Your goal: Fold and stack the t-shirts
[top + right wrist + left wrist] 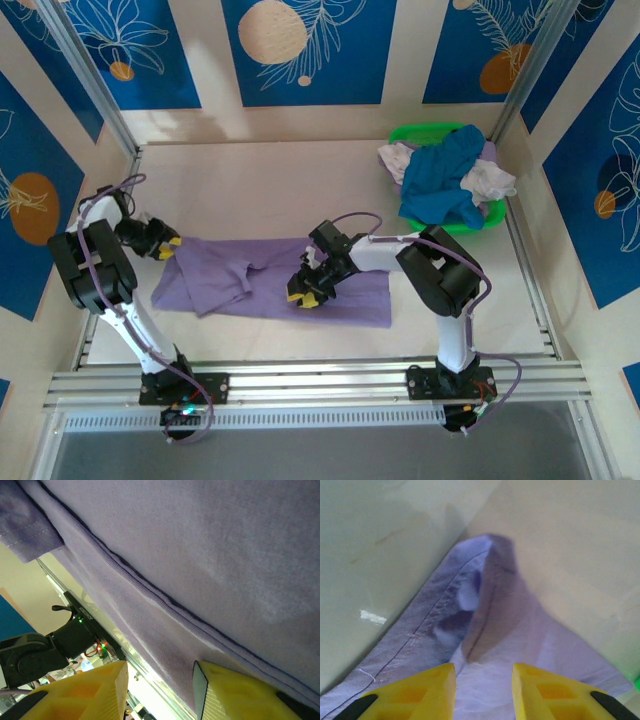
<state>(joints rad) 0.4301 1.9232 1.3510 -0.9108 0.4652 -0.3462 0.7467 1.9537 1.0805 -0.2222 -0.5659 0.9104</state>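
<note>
A lavender-purple t-shirt (225, 282) lies folded into a long strip across the middle of the table. My left gripper (168, 247) is at its left end. In the left wrist view its yellow fingers stand open (483, 672) just above the cloth (520, 630), where a fold rises ahead of them. My right gripper (306, 292) is over the shirt's middle near its front edge. Its jaws are open (160, 672), with the layered hem of the shirt (200, 540) running between them. A teal-blue t-shirt (445, 175) and white ones (492, 181) are heaped in the basket.
The green plastic basket (425, 131) stands at the back right corner against the wall. An aluminium rail (320, 380) runs along the table's near edge, close to the shirt's front edge. Bare table lies behind the shirt.
</note>
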